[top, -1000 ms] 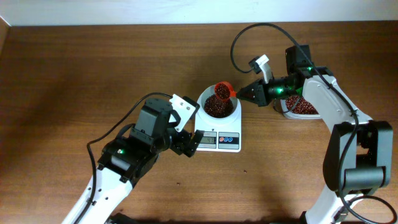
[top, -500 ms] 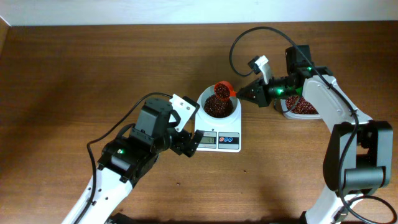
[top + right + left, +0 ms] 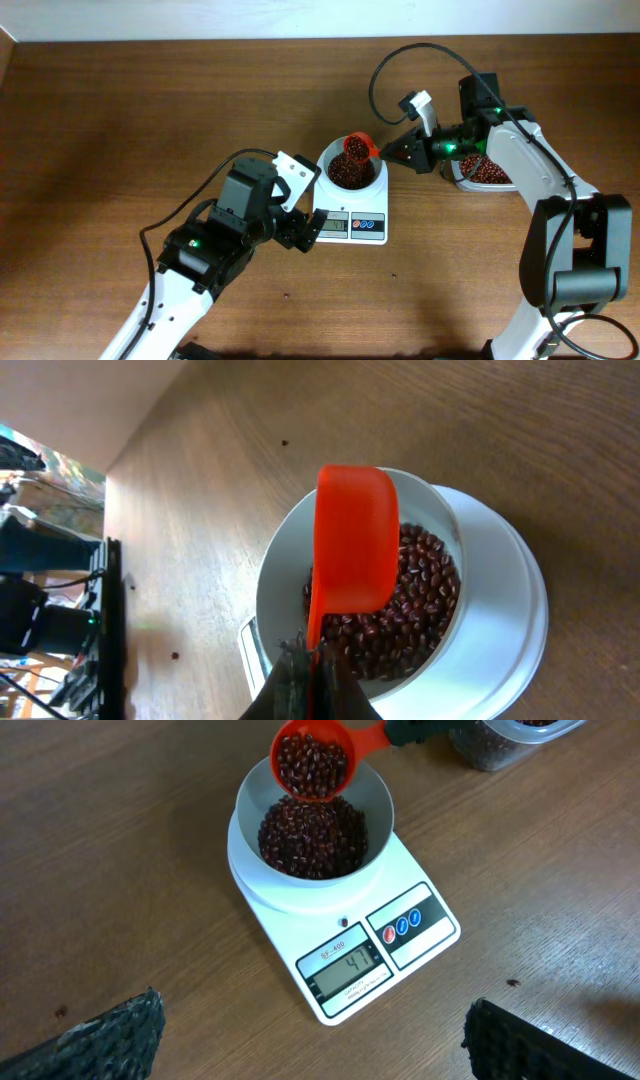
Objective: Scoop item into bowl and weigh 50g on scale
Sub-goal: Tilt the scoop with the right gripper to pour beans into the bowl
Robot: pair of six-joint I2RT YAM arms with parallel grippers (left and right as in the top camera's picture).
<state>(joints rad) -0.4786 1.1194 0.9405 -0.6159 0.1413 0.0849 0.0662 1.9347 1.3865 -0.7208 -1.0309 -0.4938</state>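
Observation:
The white bowl [image 3: 372, 183] sits on the white scale [image 3: 352, 225] and holds a heap of red-brown beans [image 3: 348, 173]. In the left wrist view the bowl [image 3: 375, 795] and scale [image 3: 420, 955] show too; the display reads about 47. My right gripper [image 3: 392, 153] is shut on the handle of an orange scoop [image 3: 360, 147], tilted over the bowl's far rim with beans in it; the scoop [image 3: 355, 540] hangs over the beans [image 3: 415, 600]. My left gripper [image 3: 300, 205] is open and empty beside the scale's left edge.
A clear tub [image 3: 483, 174] of beans stands right of the scale, under my right arm; its corner shows in the left wrist view [image 3: 505, 738]. Bare brown wood table all round, with a few stray specks.
The scoop has stayed over the bowl, with barely visible shift. The left arm has not moved.

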